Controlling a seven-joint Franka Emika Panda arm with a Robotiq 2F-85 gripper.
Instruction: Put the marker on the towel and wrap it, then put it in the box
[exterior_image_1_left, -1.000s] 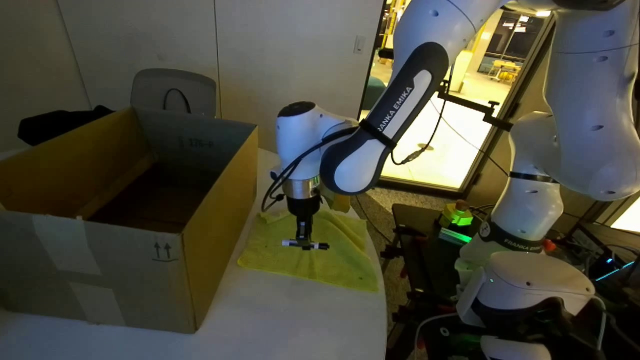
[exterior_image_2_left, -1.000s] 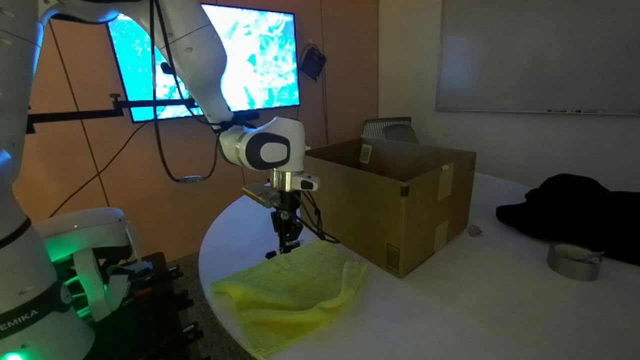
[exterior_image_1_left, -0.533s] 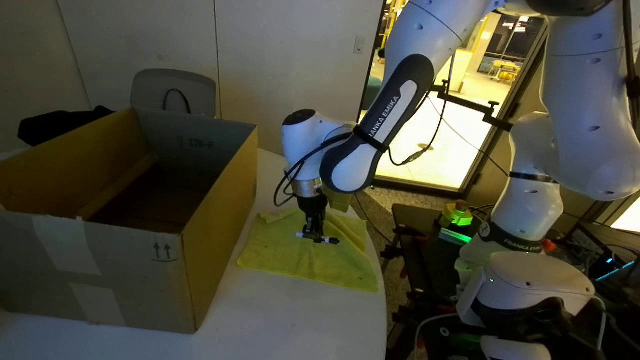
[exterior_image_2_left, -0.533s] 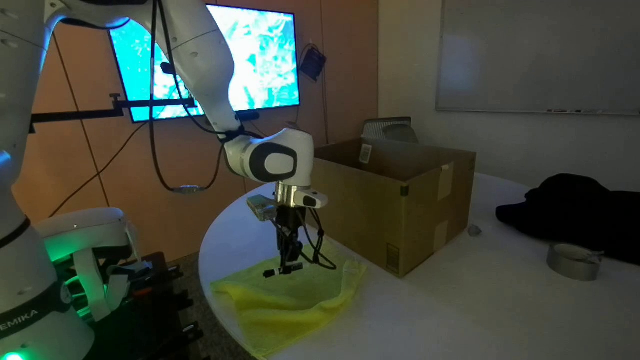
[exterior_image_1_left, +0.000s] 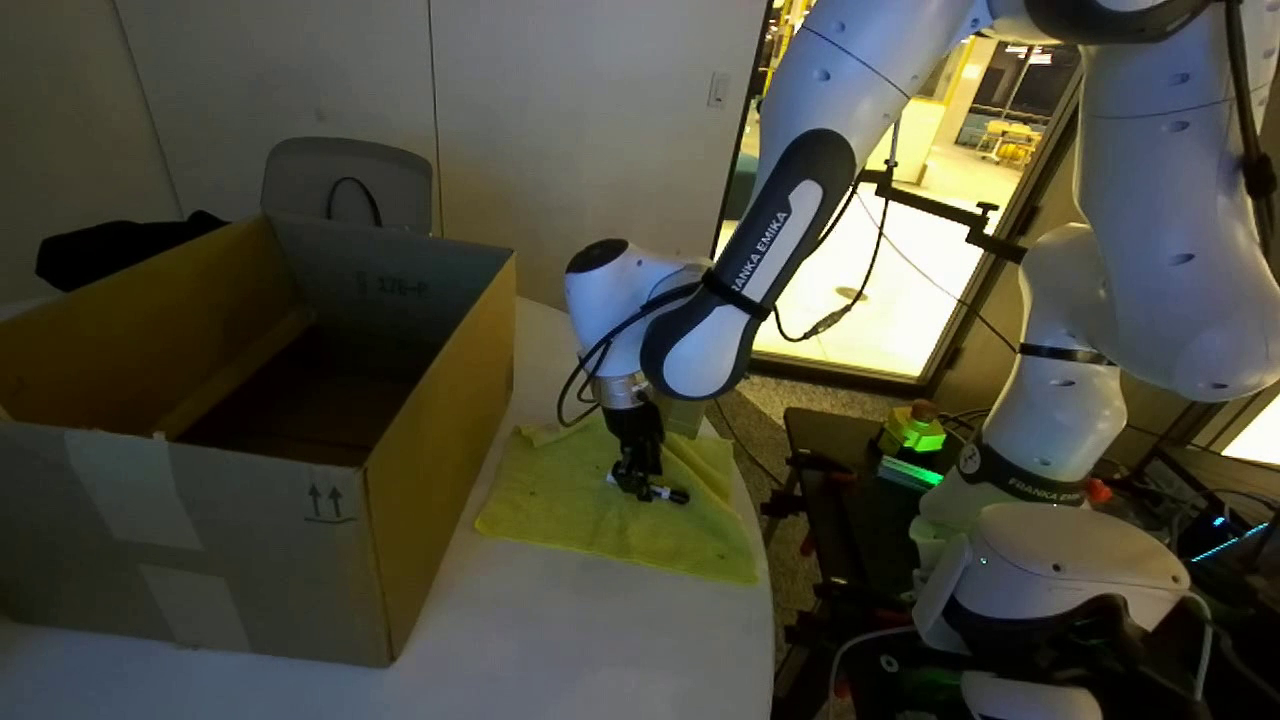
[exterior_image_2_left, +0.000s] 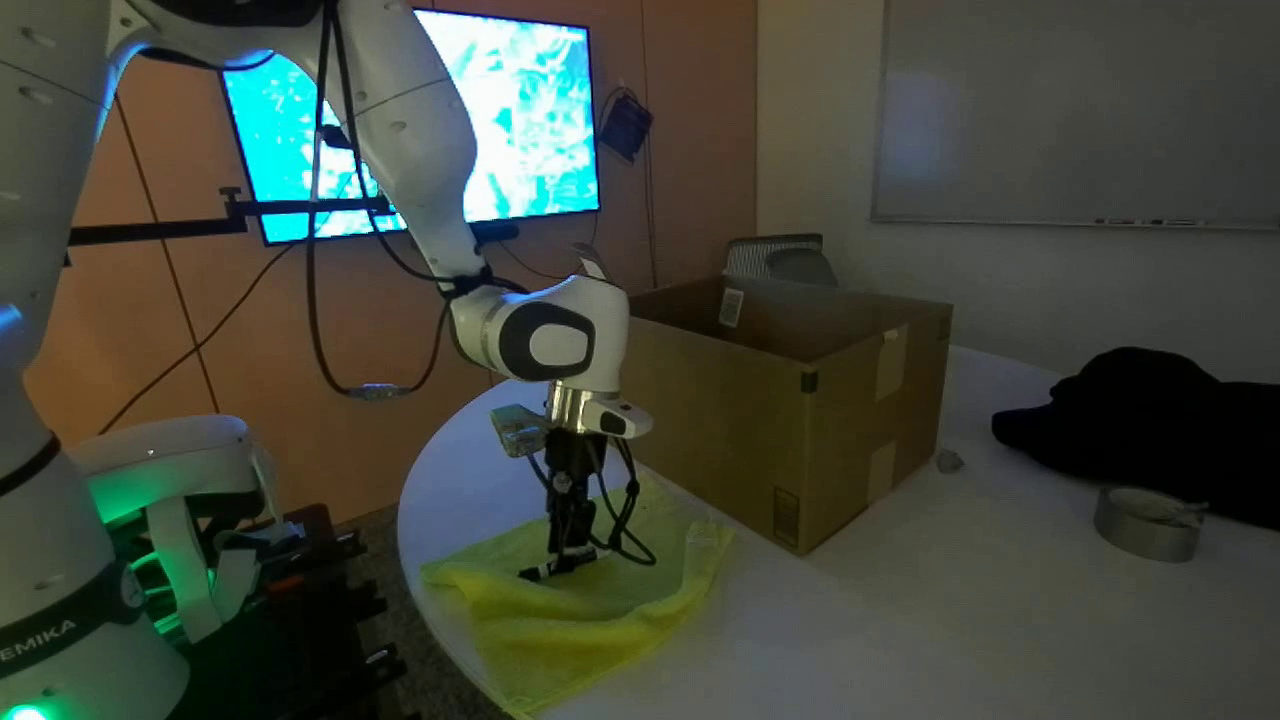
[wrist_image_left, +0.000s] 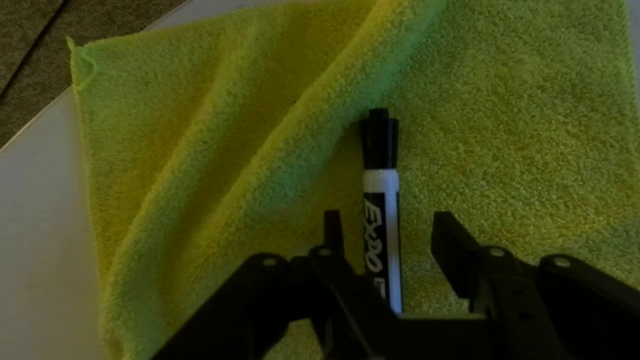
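Observation:
The marker, black and white with a black cap, lies on the yellow towel in the wrist view. Its cap end also shows in both exterior views. The towel is spread on the table with raised folds beside the marker; it shows in both exterior views. My gripper is open, one finger on each side of the marker with gaps to both. It is low over the towel in both exterior views. The marker's rear end is hidden behind the gripper in the wrist view.
The open cardboard box stands on the white table beside the towel, seen only in both exterior views. A tape roll and black cloth lie beyond it. The table's edge runs close to the towel.
My gripper has come down over the towel, carrying the marker from above it to its surface. The fingers, earlier closed around the marker, now stand apart from it.

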